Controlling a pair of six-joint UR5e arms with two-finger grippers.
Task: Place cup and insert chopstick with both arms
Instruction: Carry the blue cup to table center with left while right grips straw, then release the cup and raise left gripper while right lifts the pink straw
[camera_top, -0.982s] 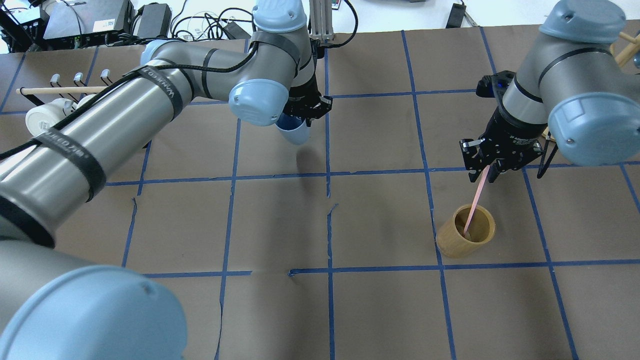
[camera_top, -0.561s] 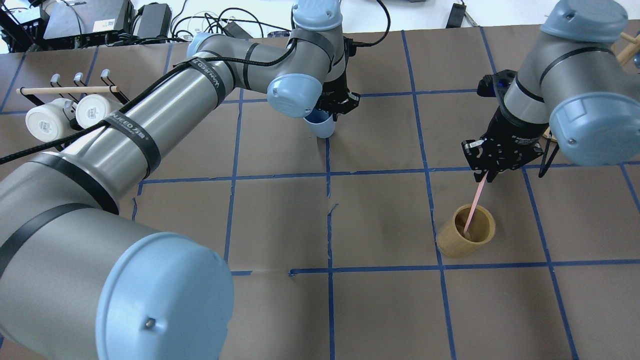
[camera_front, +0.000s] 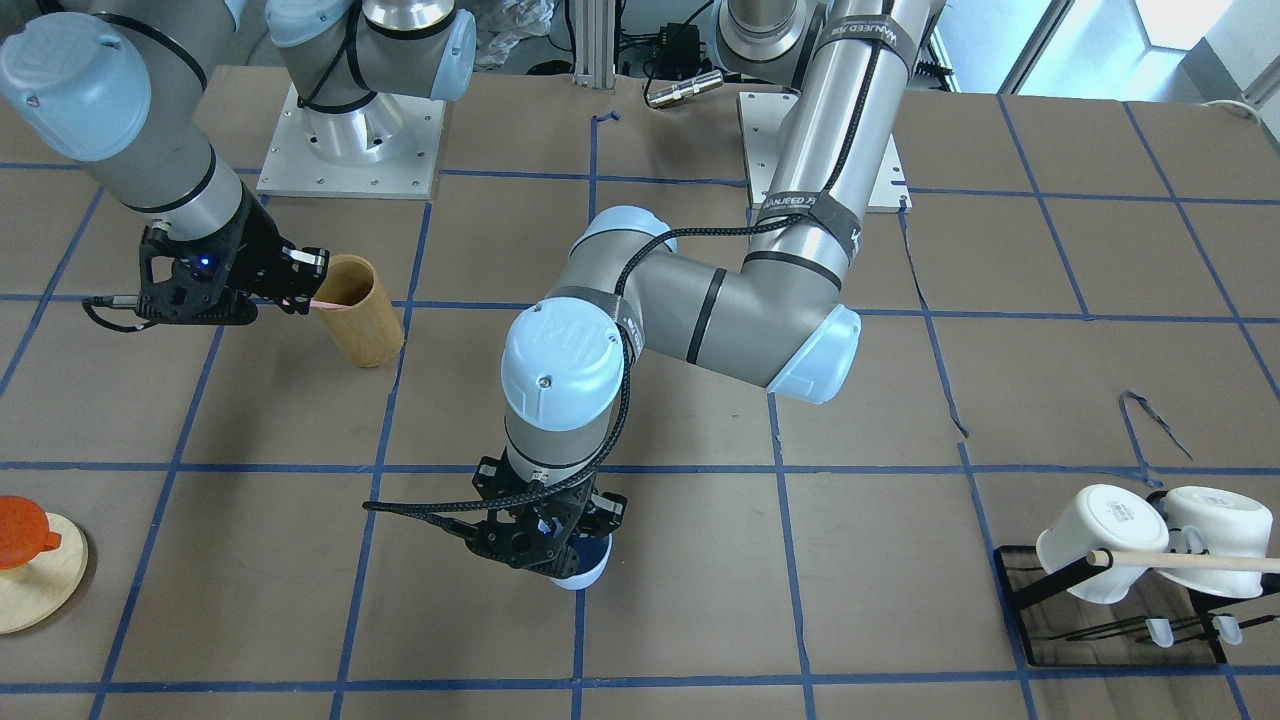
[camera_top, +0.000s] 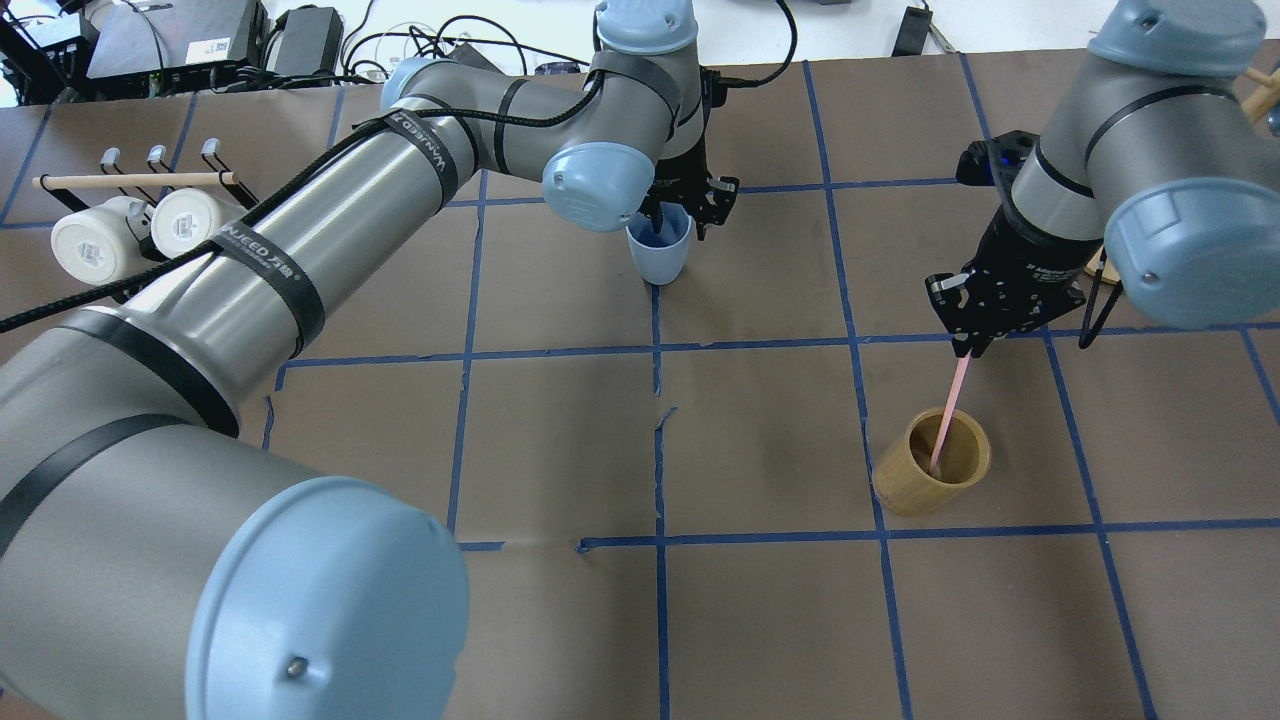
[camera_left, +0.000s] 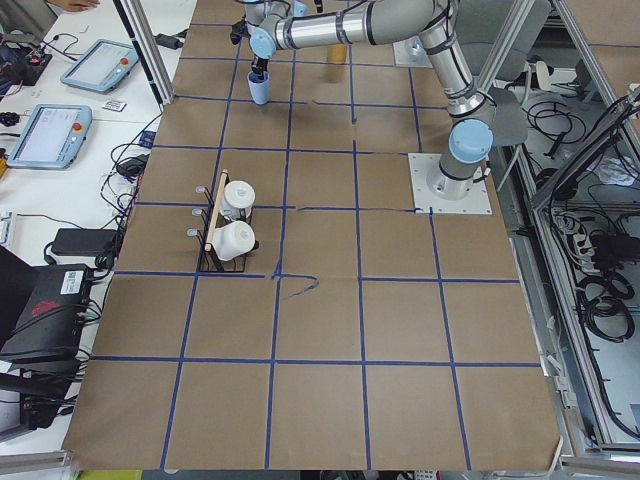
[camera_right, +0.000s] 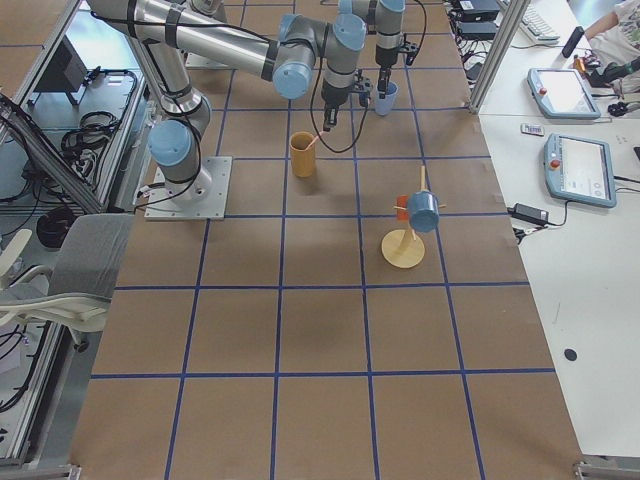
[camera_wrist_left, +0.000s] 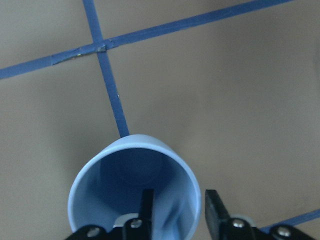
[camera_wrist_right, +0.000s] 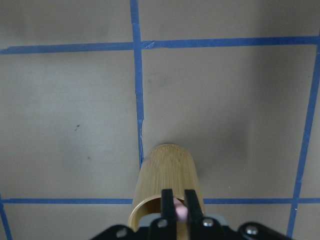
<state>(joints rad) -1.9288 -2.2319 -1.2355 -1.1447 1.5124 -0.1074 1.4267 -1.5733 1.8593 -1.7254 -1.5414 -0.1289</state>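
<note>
The left claw (camera_wrist_left: 178, 196) is letting go of the cup (camera_wrist_left: 131, 192). One finger (camera_wrist_left: 146, 206) sits inside the mouth and the other is outside, with the wall loose between them, and the jaws stand much more than a wall's thickness apart. The cup stands on the desk below this claw, upright with its mouth up. In the overhead view its base is over a tape line (camera_top: 656, 310) on the desk (camera_top: 560, 440).

The right claw (camera_wrist_right: 179, 194) is closed to a narrow gap around the top end of the pink chopstick (camera_top: 950, 408), which shows as a pink sliver between its fingers (camera_wrist_right: 167, 202). The chopstick slants down and away from the claw. Its lower end is inside the bamboo holder (camera_top: 933, 466), which stands upright on the desk just below and in front of this claw. The claw itself is above the holder's rim and clear of it.

The two claws are well apart. A rack (camera_top: 130, 215) with two white cups lies far out to the left claw's side.
</note>
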